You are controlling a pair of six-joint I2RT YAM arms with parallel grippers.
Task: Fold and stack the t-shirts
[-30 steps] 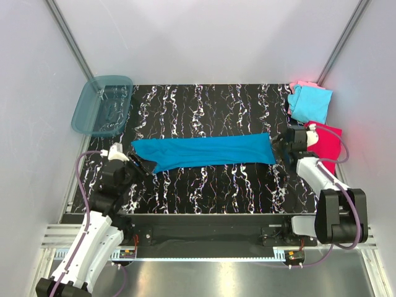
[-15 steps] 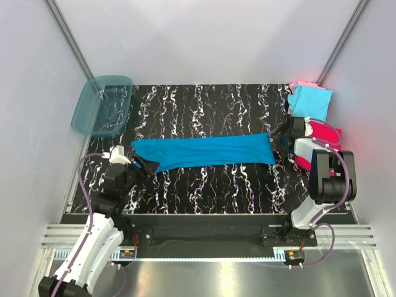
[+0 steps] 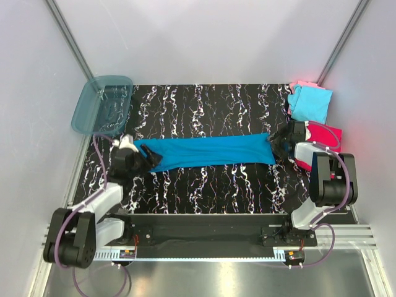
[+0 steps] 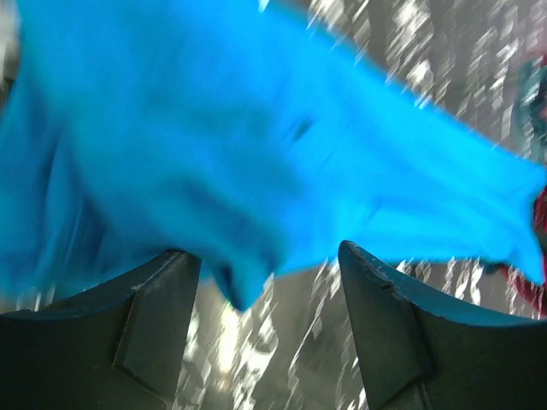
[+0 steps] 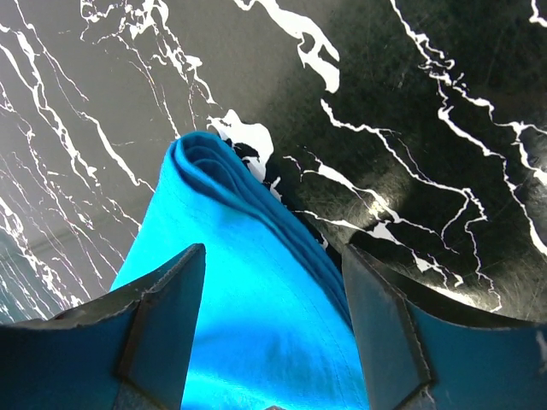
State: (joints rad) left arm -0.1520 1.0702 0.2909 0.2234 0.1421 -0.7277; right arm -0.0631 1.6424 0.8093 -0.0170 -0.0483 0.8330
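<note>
Both arms have closed in on the teal-blue shirt (image 3: 207, 151) over the last second. It lies as a long folded strip across the middle of the bench (image 3: 216, 192), with its left end toward the tub (image 3: 102, 105). Its right end points at the pile in the upper right of the frame: the light cyan shirt (image 3: 310, 103), the pale pink shirt (image 3: 301, 84) peeking out behind it, and the magenta-red shirt (image 3: 327, 139) just below.

A second ago the left gripper (image 3: 147, 162) sat off the strip's lower-left corner; it has now swung up to the left end. Its jaws are wide, with a loose corner of cloth between them and nothing pinched. That wrist view is blurred, so it is likely mid-move.

The right gripper (image 3: 275, 143) reached the right end half a second ago and has barely shifted since. Its jaws are wide, straddling the rolled fold edge, not clamped.

My read for you: the lengthwise fold looks done and the cross fold isn't. Each end now has a gripper lined up for a pinch. Watch the left side: with that loose corner, you may catch only the top ply.
</note>
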